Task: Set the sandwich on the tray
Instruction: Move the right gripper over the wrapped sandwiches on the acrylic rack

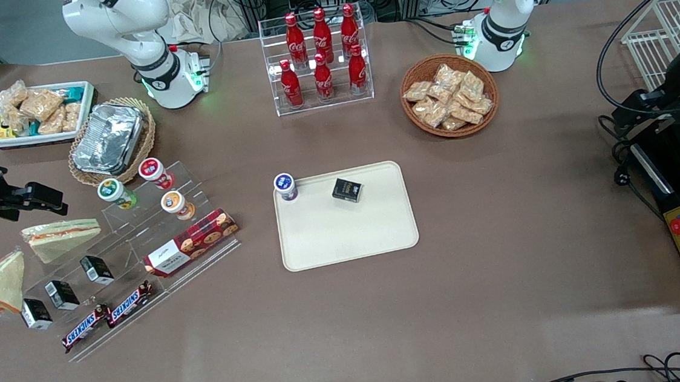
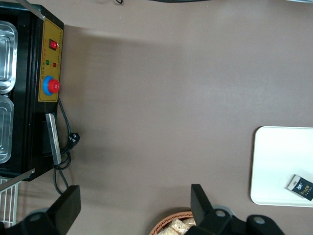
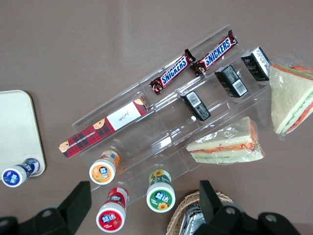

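Nothing placed yet: sandwich point(image 1: 60, 238) lies on the clear display stand point(image 1: 139, 255), well apart from the tray point(image 1: 350, 239); gripper point(image 1: 34, 200) hovers above it, open, empty.

The gripper point(image 1: 43, 197), fingers spread wide, hangs high above the sandwich point(image 1: 59, 237) with open air between them. Three capped cups point(image 1: 155, 172) stand close by on the clear rack point(image 1: 138, 243), farther from the front camera; small black boxes point(image 1: 96, 269) sit nearer. Bare desk point(image 1: 257, 294) separates rack and tray point(image 1: 350, 239). On the tray, a blue-capped cup point(image 1: 285, 187) and a dark box point(image 1: 347, 190) occupy the farther edge; its nearer half lies bare.
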